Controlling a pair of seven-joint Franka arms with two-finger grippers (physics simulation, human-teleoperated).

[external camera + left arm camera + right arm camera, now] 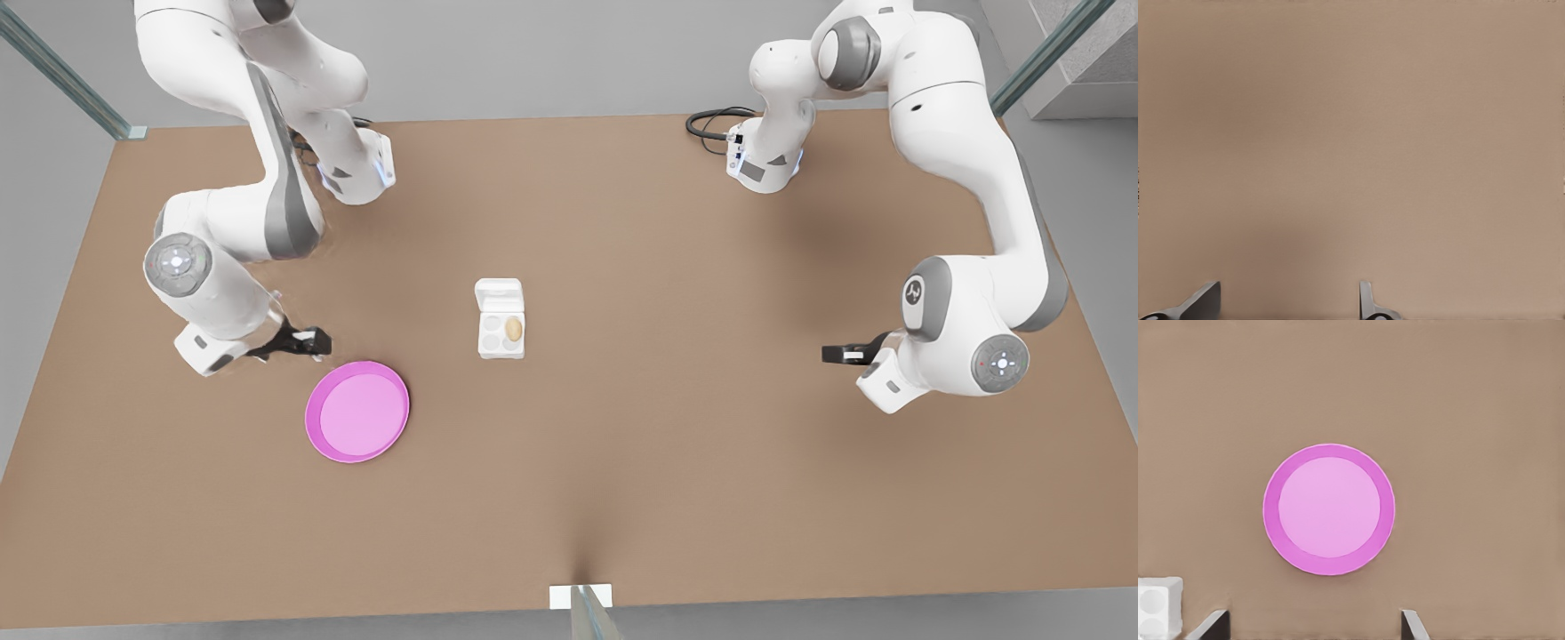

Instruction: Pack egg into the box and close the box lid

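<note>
Surface [622,480]: plain brown, bounded by grey floor, glass-edged posts at the corners.

Box [500,336]: white four-well carton, mid-surface. Egg [513,329] is seated in one well; the other wells are bare. Box lid [498,294] is standing open.

Pink plate [357,411]: nothing is carried.

Right gripper [313,341]: held beside the plate, fingers spread, nothing grasped.

Left gripper [840,354]: held over bare surface, fingers spread, waiting.
</note>
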